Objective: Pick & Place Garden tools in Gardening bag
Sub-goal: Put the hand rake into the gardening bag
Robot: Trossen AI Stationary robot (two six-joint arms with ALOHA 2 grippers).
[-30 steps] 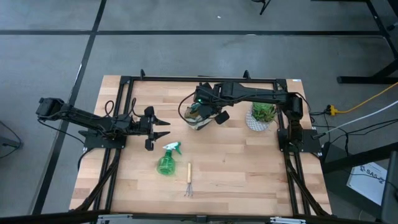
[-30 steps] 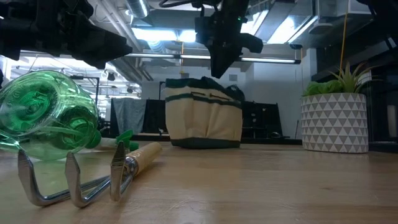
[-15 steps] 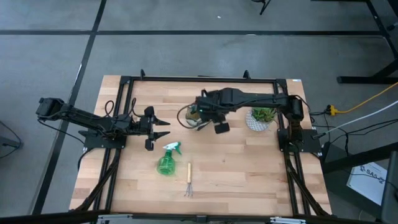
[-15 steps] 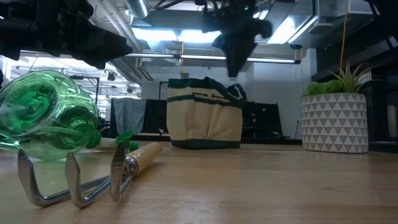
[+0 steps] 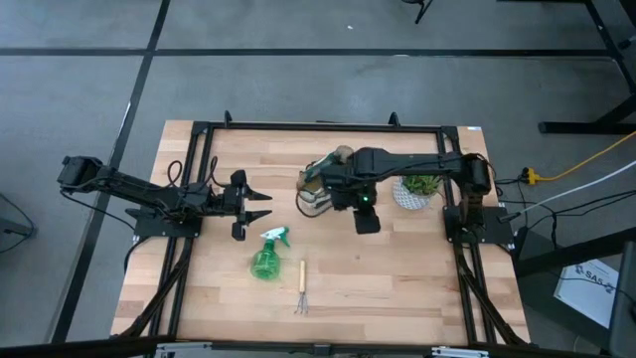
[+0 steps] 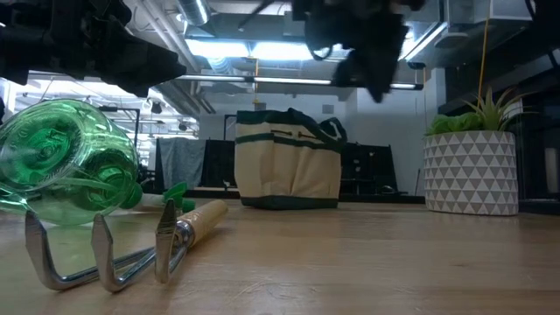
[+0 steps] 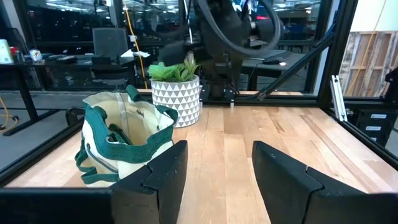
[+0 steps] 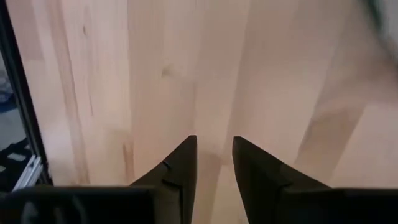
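1. High view: the right gripper (image 5: 366, 221) hangs over bare table (image 5: 397, 288) just beside the gardening bag (image 5: 320, 189), on the side of the bag nearer the table's front edge. It carries nothing. The spray bottle (image 5: 266, 257) and the small rake (image 5: 301, 288) lie well apart from it, toward the left arm's side and the front. The left gripper (image 5: 256, 206) waits near the bottle's nozzle, fingers spread and empty.

2. Low view: the right gripper (image 6: 378, 61) is high above the tabletop, to the side of the bag (image 6: 287, 162) and above its rim. The rake (image 6: 122, 245) and the bottle (image 6: 66, 162) lie close to the camera, untouched. A potted plant (image 6: 471, 166) stands off to the other side of the hand.

3. Left wrist view: its two fingers (image 7: 168, 177) stand wide apart with nothing between them; the bag (image 7: 124, 140) sits ahead, its dark green handle drooping into it.

4. Right wrist view: the fingertips (image 8: 183, 165) stand partly apart, only wood below them.

5. Judgement: the step in hand looks like travel away from the bag. The next move calls for pulling the right arm back toward its own side of the table.
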